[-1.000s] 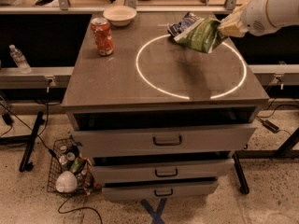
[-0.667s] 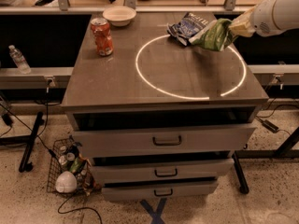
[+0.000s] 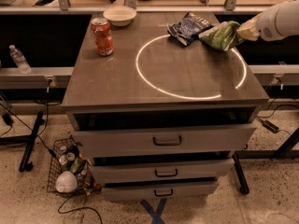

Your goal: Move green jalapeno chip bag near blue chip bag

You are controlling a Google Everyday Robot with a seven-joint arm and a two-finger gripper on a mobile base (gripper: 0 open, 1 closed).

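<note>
The green jalapeno chip bag (image 3: pixel 218 35) is at the back right of the tabletop, over the white ring's right edge. Its left end touches the blue chip bag (image 3: pixel 188 27), which lies crumpled at the back of the table. My gripper (image 3: pixel 244 30) reaches in from the right edge of the view and is opening at the green bag's right end. The white arm (image 3: pixel 280 18) hides most of the gripper.
A red soda can (image 3: pixel 103 36) stands at the back left and a white bowl (image 3: pixel 119 15) sits behind it. A glowing white ring (image 3: pixel 190 65) marks the grey tabletop (image 3: pixel 117 83). Drawers sit below the table. A wire basket (image 3: pixel 70 171) sits on the floor at the left.
The gripper and the green bag have moved to the right, from on top of the blue bag to beside it. The blue bag now shows fully.
</note>
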